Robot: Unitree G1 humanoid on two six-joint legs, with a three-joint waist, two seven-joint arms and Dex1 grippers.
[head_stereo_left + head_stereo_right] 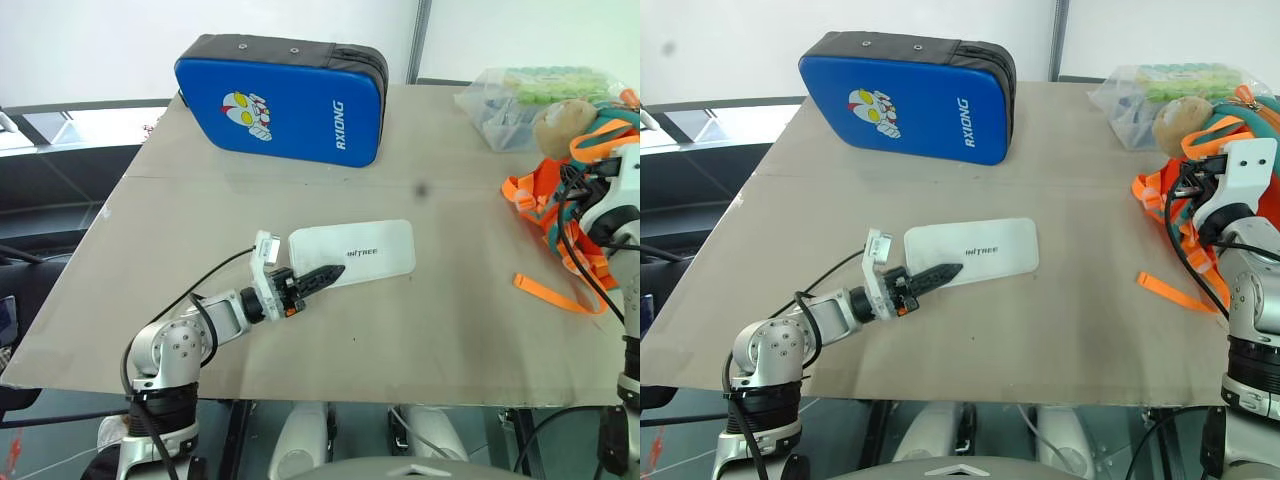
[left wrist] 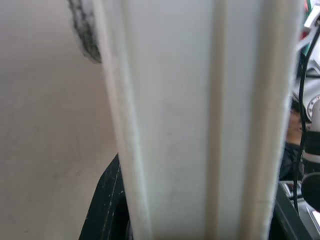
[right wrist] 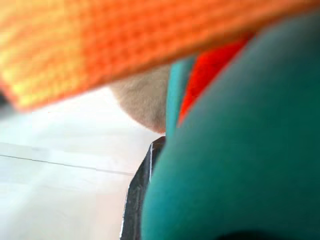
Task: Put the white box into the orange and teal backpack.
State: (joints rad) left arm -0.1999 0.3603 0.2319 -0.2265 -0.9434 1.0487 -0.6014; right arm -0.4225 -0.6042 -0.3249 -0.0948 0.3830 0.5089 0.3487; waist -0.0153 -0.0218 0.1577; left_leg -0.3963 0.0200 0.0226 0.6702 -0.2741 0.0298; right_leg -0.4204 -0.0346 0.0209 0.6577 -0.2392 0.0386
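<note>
box: we've got the left gripper (image 1: 318,278) clamped on the white box (image 1: 362,251), just starting to lift off the table (image 1: 200,220)
backpack: right gripper (image 1: 1188,182) is pinched shut on the orange and teal backpack (image 1: 1240,120)
left to do: finish lifting it, carry it over, drop it in

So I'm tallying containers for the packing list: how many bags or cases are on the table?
3: the blue zippered case at the far edge, the clear bag at the far right corner, and the orange and teal backpack at the right edge, which runs out of frame; more could lie beyond.
</note>
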